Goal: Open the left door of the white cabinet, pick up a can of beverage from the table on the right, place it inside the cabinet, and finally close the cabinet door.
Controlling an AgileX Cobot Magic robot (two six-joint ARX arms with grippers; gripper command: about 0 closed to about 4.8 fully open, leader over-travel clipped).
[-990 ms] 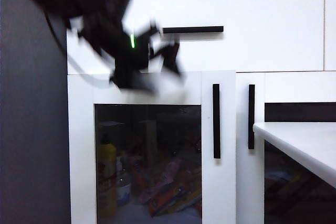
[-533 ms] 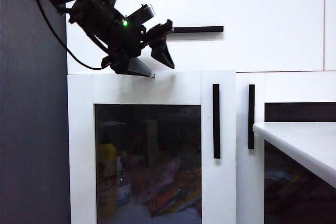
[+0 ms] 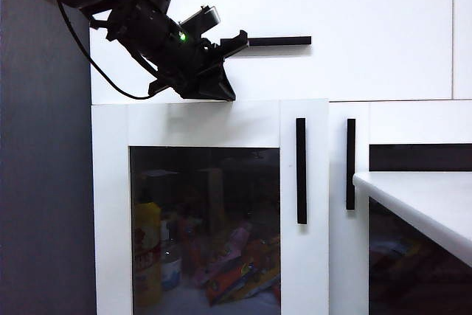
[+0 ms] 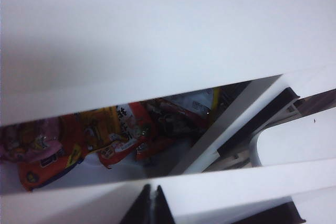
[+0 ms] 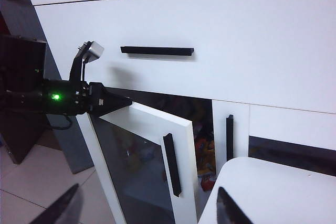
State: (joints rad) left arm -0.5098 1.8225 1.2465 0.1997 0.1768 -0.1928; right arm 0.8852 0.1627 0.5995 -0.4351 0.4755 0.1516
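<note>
The white cabinet point(image 3: 369, 57) fills the exterior view. Its left door point(image 3: 206, 123), with dark glass and a vertical black handle point(image 3: 301, 171), stands ajar in the right wrist view point(image 5: 152, 124). My left gripper point(image 3: 223, 92) is shut, with its tips at the door's top edge near the drawer front. Its black fingertips point(image 4: 151, 195) are pressed together against that white edge, nothing between them. My right gripper point(image 5: 144, 211) hangs open above the corner of the table point(image 5: 273, 192). It does not show in the exterior view. The can of beverage is out of view.
A drawer front with a horizontal black handle point(image 3: 276, 40) lies just above the left gripper. The right door's handle point(image 3: 351, 164) is close beside the left door's. Snack packets point(image 3: 236, 267) and a yellow bottle point(image 3: 147, 248) fill the cabinet. The table's edge point(image 3: 413, 197) juts in at lower right.
The left gripper's jaws have gone from wide open to shut and have settled at the top edge of the left door. The right gripper has not moved.
</note>
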